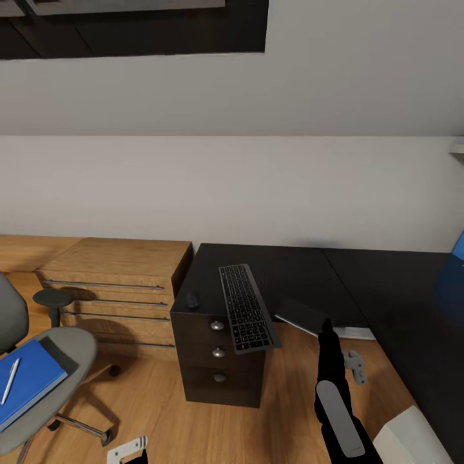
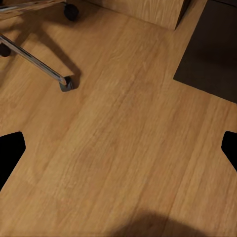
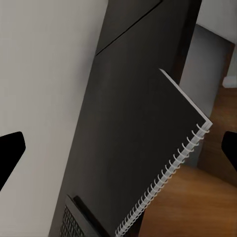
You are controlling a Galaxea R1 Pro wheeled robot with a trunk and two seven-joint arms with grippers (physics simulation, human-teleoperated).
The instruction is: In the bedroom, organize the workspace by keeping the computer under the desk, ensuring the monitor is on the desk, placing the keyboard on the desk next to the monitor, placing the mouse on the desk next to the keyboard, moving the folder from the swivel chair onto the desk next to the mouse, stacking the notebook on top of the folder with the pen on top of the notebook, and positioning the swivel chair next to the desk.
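Observation:
A black keyboard (image 1: pixel 248 308) lies on the black desk (image 1: pixel 386 283), overhanging its front edge. A small dark mouse (image 1: pixel 192 299) sits left of it. Right of the keyboard, a black spiral notebook (image 1: pixel 303 316) pokes over the desk edge. In the right wrist view the notebook (image 3: pixel 163 148) lies ahead between the spread fingers, with a keyboard corner (image 3: pixel 74 222) beside it. My right gripper (image 1: pixel 327 330) hovers open just in front of the notebook, holding nothing. The grey swivel chair (image 1: pixel 71 348) at the left carries a blue folder (image 1: pixel 29 380) with a white pen (image 1: pixel 9 380) on it. My left gripper (image 1: pixel 129 451) hangs open, low over the floor.
A wooden dresser (image 1: pixel 116 290) stands left of the desk's dark drawer unit (image 1: pixel 219 361). A blue object (image 1: pixel 451 277) shows at the right edge on the desk. The chair's chrome leg and caster (image 2: pixel 64 84) rest on the wood floor (image 2: pixel 123 148) near my left gripper (image 2: pixel 118 148).

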